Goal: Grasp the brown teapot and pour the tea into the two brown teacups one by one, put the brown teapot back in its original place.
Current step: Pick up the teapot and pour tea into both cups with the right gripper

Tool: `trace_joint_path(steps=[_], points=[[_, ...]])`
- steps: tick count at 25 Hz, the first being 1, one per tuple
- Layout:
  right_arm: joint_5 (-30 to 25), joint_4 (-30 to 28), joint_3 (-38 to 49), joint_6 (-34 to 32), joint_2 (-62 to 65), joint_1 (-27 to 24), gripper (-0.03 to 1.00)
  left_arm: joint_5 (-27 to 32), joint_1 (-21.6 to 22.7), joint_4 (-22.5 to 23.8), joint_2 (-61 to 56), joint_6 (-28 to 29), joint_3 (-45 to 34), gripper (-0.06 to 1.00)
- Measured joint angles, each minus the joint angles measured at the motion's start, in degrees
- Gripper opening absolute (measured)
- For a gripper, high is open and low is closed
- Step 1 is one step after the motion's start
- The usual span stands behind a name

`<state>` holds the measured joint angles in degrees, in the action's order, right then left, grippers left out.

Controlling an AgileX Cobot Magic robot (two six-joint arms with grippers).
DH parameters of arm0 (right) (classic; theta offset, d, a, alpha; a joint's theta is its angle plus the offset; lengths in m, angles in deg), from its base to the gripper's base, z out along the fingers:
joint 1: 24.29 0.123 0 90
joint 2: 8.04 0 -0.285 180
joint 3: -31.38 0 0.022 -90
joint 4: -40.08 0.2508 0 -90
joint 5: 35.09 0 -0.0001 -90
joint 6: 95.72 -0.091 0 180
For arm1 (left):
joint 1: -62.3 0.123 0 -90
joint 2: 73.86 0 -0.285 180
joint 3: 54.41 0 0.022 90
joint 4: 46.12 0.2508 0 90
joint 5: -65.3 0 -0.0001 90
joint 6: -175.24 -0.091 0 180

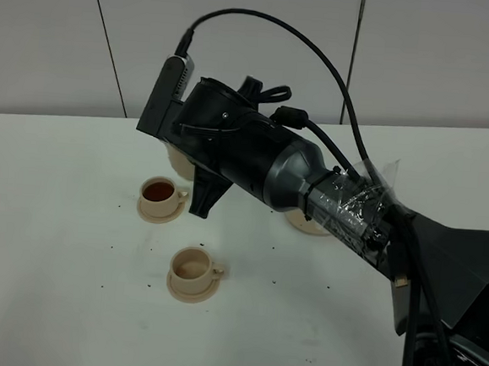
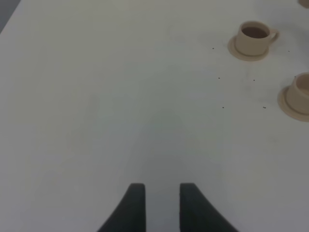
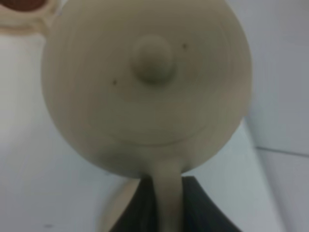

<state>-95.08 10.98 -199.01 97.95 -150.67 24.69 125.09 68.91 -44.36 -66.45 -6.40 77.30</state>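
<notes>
My right gripper (image 1: 197,182) reaches across to the left of the table, shut on the loop handle of the brown teapot (image 3: 149,82). In the right wrist view the pot's domed lid and knob fill the frame, with the handle (image 3: 167,198) between the dark fingers. From above, the arm hides most of the teapot (image 1: 175,155). Just below it stands a teacup (image 1: 160,194) with dark tea, on its saucer. The second teacup (image 1: 193,268) stands nearer, pale inside. The wide saucer (image 1: 305,225) peeks out under the arm. My left gripper (image 2: 162,205) hovers open over bare table.
The white table (image 1: 53,244) is dotted with small dark specks around the cups. The left wrist view shows both cups far off, the filled cup (image 2: 253,37) and the pale cup (image 2: 300,92). A grey wall stands behind the table.
</notes>
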Motion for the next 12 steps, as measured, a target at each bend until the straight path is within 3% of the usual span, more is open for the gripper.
trace_joint_path(steps=[6, 12], points=[[-1.58, 11.25, 0.00, -1.96, 0.00, -2.22, 0.09, 0.00, 0.00, 0.00, 0.00, 0.00, 0.00, 0.24], [-3.41, 18.35, 0.00, -2.66, -0.23, -3.83, 0.09, 0.00, 0.00, 0.00, 0.00, 0.00, 0.00, 0.24]])
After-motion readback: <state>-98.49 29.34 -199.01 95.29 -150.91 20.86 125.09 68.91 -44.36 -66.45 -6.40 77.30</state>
